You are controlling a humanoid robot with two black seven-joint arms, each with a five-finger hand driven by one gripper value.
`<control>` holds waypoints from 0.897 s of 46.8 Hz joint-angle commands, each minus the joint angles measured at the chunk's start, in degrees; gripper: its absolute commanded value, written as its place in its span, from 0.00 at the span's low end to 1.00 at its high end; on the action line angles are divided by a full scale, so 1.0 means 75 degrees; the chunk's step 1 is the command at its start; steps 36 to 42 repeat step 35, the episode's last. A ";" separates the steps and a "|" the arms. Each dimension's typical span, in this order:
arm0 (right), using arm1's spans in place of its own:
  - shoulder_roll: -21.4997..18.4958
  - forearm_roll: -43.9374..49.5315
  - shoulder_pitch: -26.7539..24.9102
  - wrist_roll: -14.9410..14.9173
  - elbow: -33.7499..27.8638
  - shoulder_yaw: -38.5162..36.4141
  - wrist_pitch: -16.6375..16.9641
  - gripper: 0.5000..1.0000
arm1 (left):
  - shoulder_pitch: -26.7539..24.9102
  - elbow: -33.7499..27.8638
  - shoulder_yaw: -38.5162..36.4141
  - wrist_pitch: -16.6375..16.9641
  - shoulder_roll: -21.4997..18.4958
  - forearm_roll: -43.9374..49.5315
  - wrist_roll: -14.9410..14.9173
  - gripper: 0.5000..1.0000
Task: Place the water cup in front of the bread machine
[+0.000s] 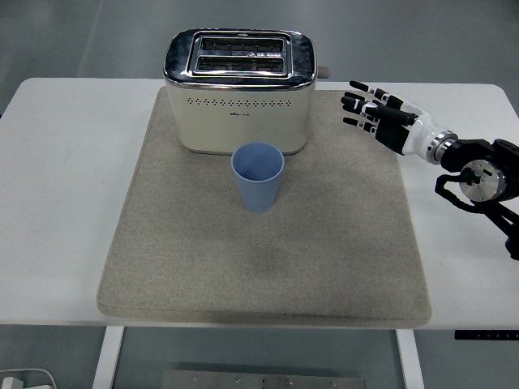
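A light blue water cup (259, 176) stands upright on the beige mat (186, 259), just in front of the cream and chrome bread machine (239, 89). My right hand (375, 113) hovers over the mat's far right corner, well to the right of the cup. Its fingers are spread and hold nothing. The right arm (478, 174) reaches in from the right edge. No left arm shows.
The white table (57, 186) carries the mat, which lies under both the bread machine and the cup. A small lever knob (324, 72) sticks out of the bread machine's right side, near my right hand.
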State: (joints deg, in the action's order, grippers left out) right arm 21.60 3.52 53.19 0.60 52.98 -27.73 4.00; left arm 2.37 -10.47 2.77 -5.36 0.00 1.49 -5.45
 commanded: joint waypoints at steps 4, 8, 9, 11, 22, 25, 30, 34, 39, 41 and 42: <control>-0.0056 0.0011 0.0068 -0.0092 -0.0338 -0.0017 0.0017 0.84 | 0.0000 -0.0010 -0.0006 0.0000 0.0000 0.0001 0.0000 1.00; -0.0068 -0.0001 0.0068 -0.0092 -0.0572 -0.0017 0.0064 0.84 | 0.0000 -0.0022 0.0005 0.0000 0.0000 0.0001 0.0000 1.00; -0.0079 -0.0001 0.0068 -0.0092 -0.0619 -0.0029 0.0087 0.84 | 0.0000 -0.0034 0.0005 0.0000 0.0000 0.0001 0.0000 1.00; -0.0080 -0.0001 0.0068 -0.0103 -0.0689 -0.0029 0.0099 0.84 | 0.0000 -0.0034 0.0005 0.0000 0.0000 0.0001 0.0000 1.00; -0.0068 -0.0001 0.0057 -0.0103 -0.0818 -0.0134 0.0626 0.84 | 0.0000 -0.0057 0.0005 0.0000 0.0000 0.0001 0.0000 1.00; -0.0080 -0.0001 0.0068 -0.0103 -0.0959 -0.0181 0.0638 0.85 | 0.0000 -0.0046 -0.0006 0.0000 0.0000 0.0001 0.0000 1.00; -0.0115 -0.0001 0.0057 -0.0103 -0.1217 -0.0427 0.0650 0.85 | 0.0000 -0.0034 -0.0006 -0.0012 0.0000 0.0001 0.0000 1.00; -0.0126 -0.0001 0.0057 -0.0103 -0.1322 -0.0498 0.0650 0.85 | 0.0000 -0.0010 -0.0006 -0.0012 0.0000 0.0001 0.0000 1.00; -0.0126 -0.0001 0.0057 -0.0103 -0.1334 -0.0498 0.0638 0.85 | 0.0000 -0.0010 -0.0006 -0.0012 0.0000 0.0001 0.0000 1.00; -0.0126 -0.0001 0.0057 -0.0103 -0.1334 -0.0498 0.0638 0.85 | 0.0000 -0.0010 -0.0006 -0.0012 0.0000 0.0001 0.0000 1.00; -0.0126 -0.0001 0.0057 -0.0103 -0.1334 -0.0498 0.0638 0.85 | 0.0000 -0.0010 -0.0006 -0.0012 0.0000 0.0001 0.0000 1.00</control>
